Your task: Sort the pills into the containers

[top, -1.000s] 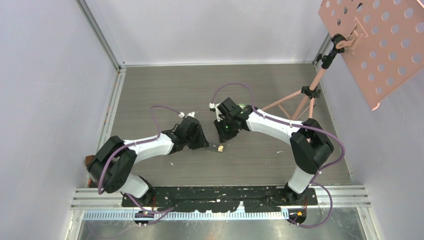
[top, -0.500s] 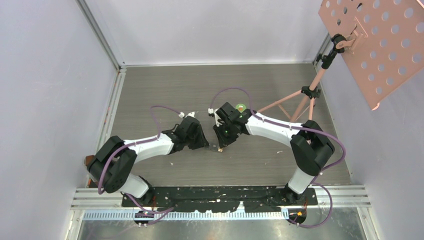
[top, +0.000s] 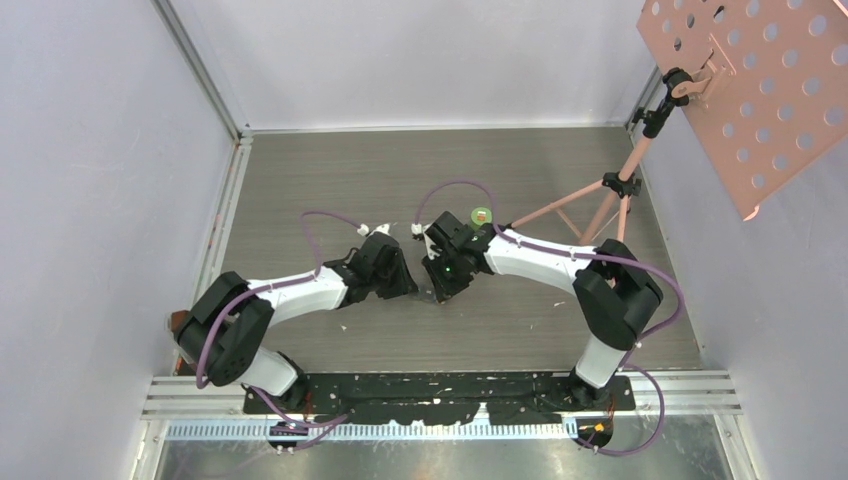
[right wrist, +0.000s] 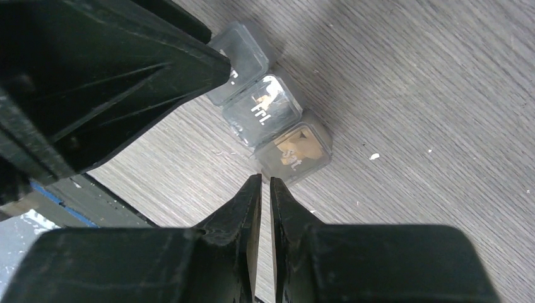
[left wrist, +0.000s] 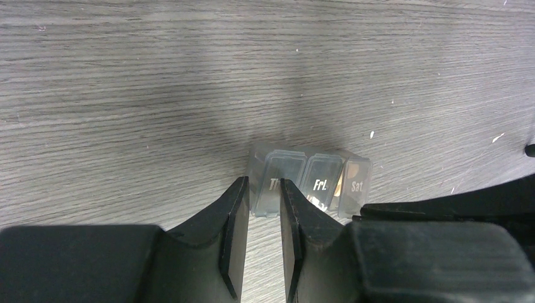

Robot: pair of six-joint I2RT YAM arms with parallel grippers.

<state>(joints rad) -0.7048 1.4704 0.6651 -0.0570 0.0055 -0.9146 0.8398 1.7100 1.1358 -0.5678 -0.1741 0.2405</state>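
The see-through pill case (left wrist: 322,180) lies on the wooden table with clear lids marked Thu, Fri and Sat. It also shows in the right wrist view (right wrist: 265,110), with tan pills under the Fri and Sat lids. My left gripper (left wrist: 263,184) has its fingers close together, a narrow gap between them, at the Thu end of the case. My right gripper (right wrist: 265,178) is shut and empty, its tips at the edge of the Sat compartment. In the top view both grippers, left (top: 410,288) and right (top: 441,292), meet over the case and hide it. The green bottle (top: 481,214) stands upright just behind the right wrist.
A pink perforated board (top: 760,90) on a stand (top: 620,185) rises at the back right, with its legs spreading toward the right arm. Pale walls close in the table on the left, back and right. Small white crumbs dot the table.
My right gripper has moved left and toward the near edge onto the case, covering it in the top view and uncovering the green bottle. The left arm has not moved.
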